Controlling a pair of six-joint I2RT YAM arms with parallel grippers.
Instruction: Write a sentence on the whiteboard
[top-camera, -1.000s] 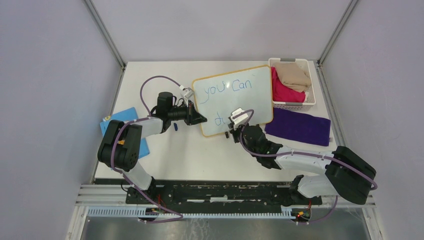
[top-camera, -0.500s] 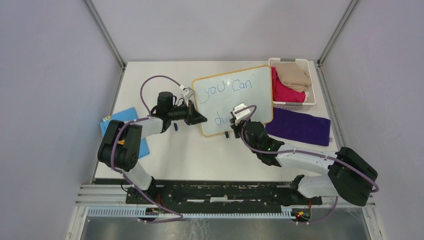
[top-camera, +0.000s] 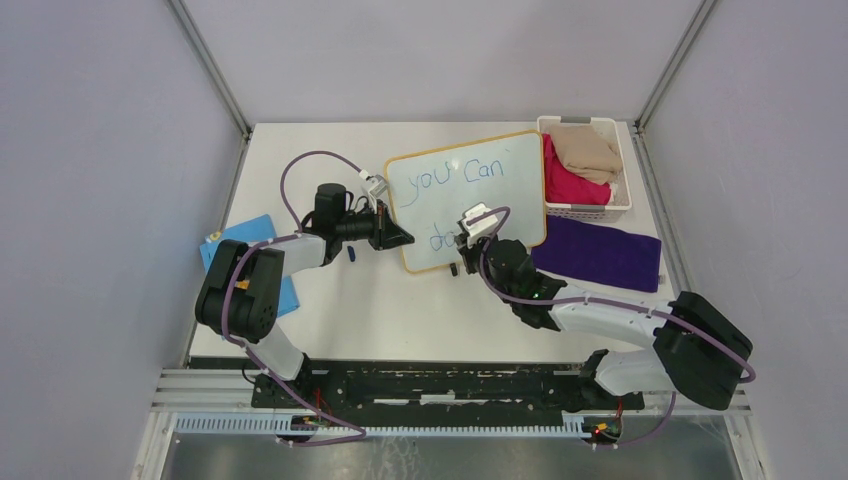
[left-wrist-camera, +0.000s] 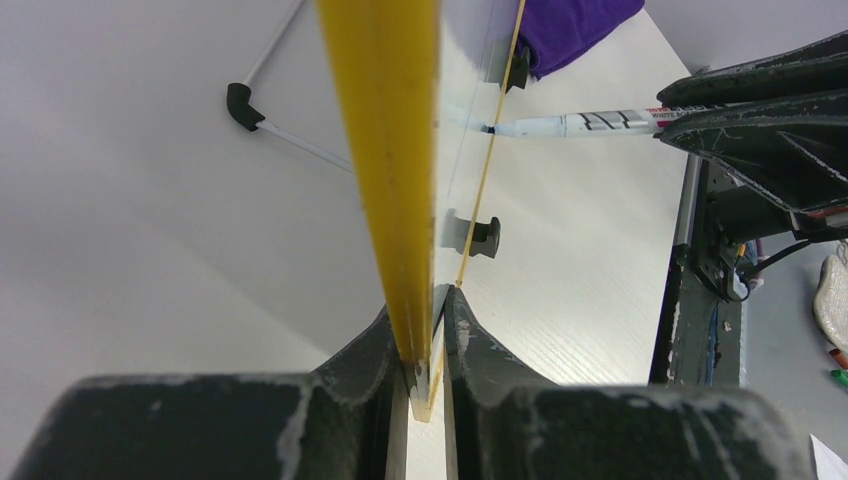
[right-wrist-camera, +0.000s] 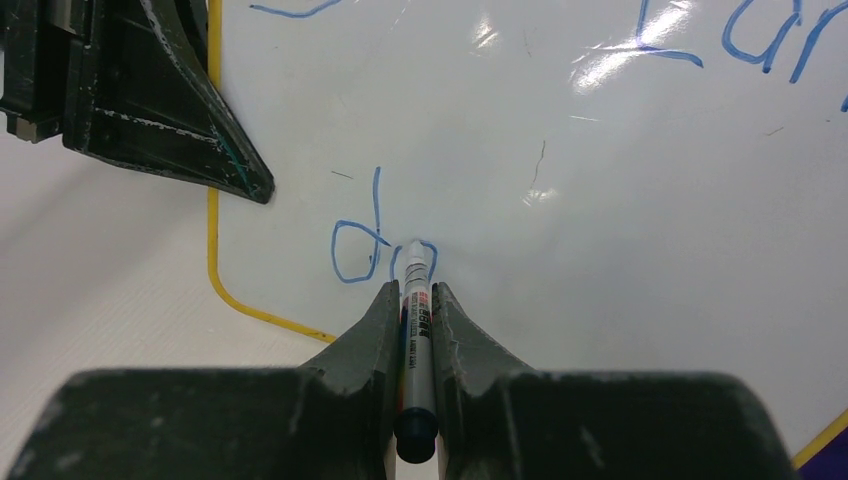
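Observation:
The whiteboard (top-camera: 490, 205) with its yellow frame stands tilted at the table's middle. Blue words on it read "you Can" (top-camera: 455, 176) on top and a "d" plus a partly drawn letter (right-wrist-camera: 372, 250) below. My left gripper (top-camera: 403, 238) is shut on the board's left edge (left-wrist-camera: 385, 150). My right gripper (top-camera: 462, 244) is shut on a white marker (right-wrist-camera: 416, 310), tip touching the board just right of the "d". The marker also shows in the left wrist view (left-wrist-camera: 590, 123).
A white basket (top-camera: 600, 211) with tan and pink cloths is at the back right. A purple cloth (top-camera: 598, 254) lies beside the board. A blue cloth (top-camera: 232, 240) lies at the left edge. A small dark cap (top-camera: 352, 255) lies near the left arm.
My right gripper has moved a little up the board with the marker, and a second blue letter has appeared beside the "d". The left gripper has not moved.

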